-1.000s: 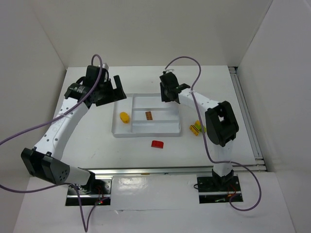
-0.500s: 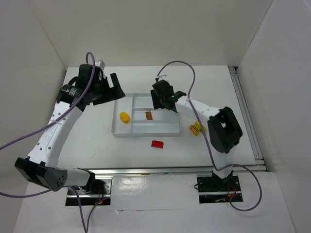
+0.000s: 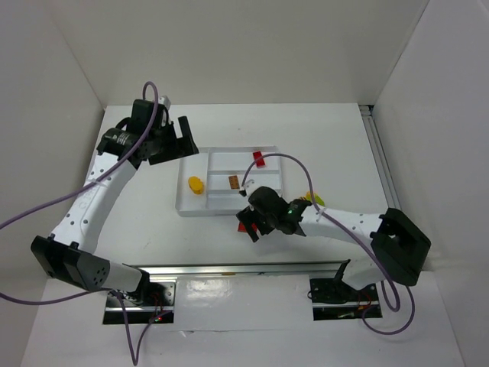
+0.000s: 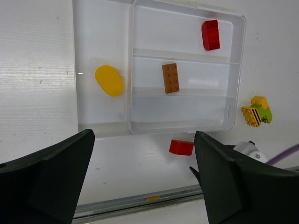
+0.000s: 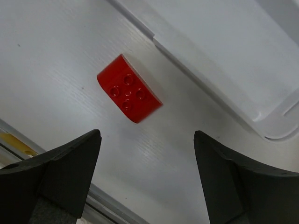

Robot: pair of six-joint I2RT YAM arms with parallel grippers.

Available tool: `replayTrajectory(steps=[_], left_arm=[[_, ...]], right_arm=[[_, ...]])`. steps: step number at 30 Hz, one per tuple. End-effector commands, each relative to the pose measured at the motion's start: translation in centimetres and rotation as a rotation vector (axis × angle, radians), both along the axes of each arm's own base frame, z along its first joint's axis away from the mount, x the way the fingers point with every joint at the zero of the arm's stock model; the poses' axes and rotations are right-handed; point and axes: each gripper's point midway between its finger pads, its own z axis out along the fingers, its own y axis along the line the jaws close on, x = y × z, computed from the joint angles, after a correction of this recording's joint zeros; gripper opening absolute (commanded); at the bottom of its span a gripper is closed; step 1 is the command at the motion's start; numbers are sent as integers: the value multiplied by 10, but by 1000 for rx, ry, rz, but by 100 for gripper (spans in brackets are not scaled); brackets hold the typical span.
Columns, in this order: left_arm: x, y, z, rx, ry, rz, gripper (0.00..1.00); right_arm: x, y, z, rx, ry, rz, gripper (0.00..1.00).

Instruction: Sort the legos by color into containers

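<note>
White table (image 3: pixel 153 222) w/ tray (image 4: pixel 88 37), red brick (image 4: pixel 181 147), yellow-green bricks (image 4: pixel 257 111)
</note>
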Motion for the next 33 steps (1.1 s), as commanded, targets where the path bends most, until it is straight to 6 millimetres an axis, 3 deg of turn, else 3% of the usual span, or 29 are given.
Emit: replayTrajectory(steps=[1,9,16,20,26,31,33], left_arm=[[2,-4,5,-12,-23,-20,99],[4,-3,3,-6,-25,-13,99],[4,-5,0,-11,-14,-21,99],[7,-9,-2,-23,-3,-23,99],[14,-10,0,-20,-20,-31,99],[16,-11,-12,-11,11,-31,98],[15,-10,-15,-9,20,-31,98]], right_arm=[[4,19,3,36,-24,55,88],[10,29,-23,-14,-11,47,82],[28,36,-24,-40,-80,14,81],[30,38,-35,-65,-79,31,80],[21,51,-39,-68,-49,86,66],[10,55,-35,-63,-57,106,38],[6,52,-34,-81,-60,110,38]])
